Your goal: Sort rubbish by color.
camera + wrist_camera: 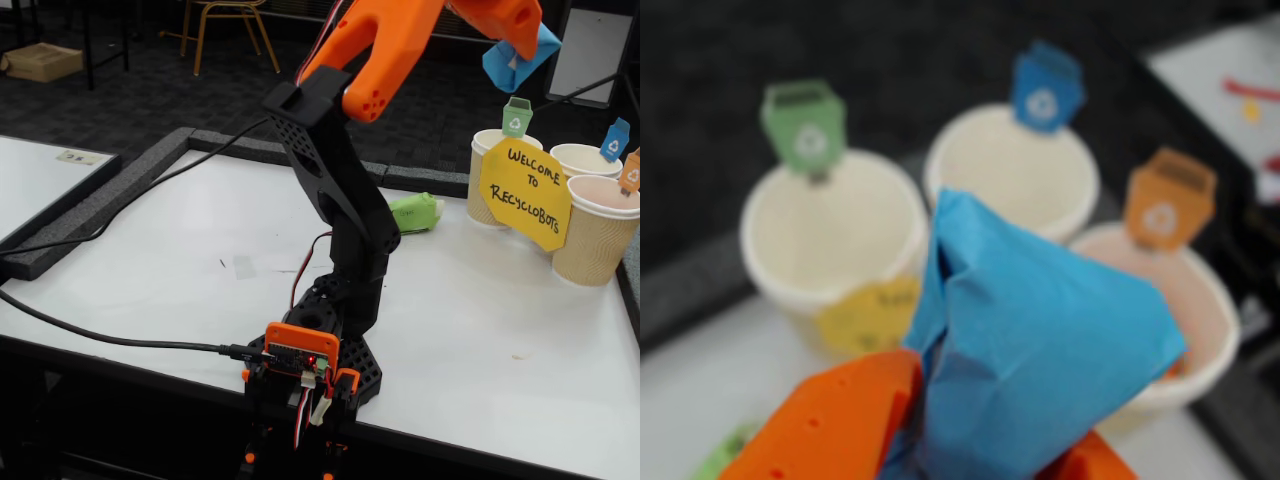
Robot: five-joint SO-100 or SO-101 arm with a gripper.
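Note:
My gripper [990, 415] is shut on the light blue paper wad [1040, 340], which fills the lower middle of the wrist view. In the fixed view the gripper [515, 42] holds the blue wad [520, 60] high in the air, above the three cups. The green wad [415, 212] lies on the white table left of the cups; a green blur [725, 455] shows at the wrist view's bottom left. A sliver of orange [1175, 368] shows inside the orange-tagged cup; I cannot tell what it is.
Three beige paper cups stand together: green-tagged [830, 240] [490, 175], blue-tagged [1010, 170] [585, 158], orange-tagged [1205, 310] [600, 235]. A yellow sign [525, 193] leans against them. The arm's base [320, 350] sits at the table's front edge, with a cable trailing left.

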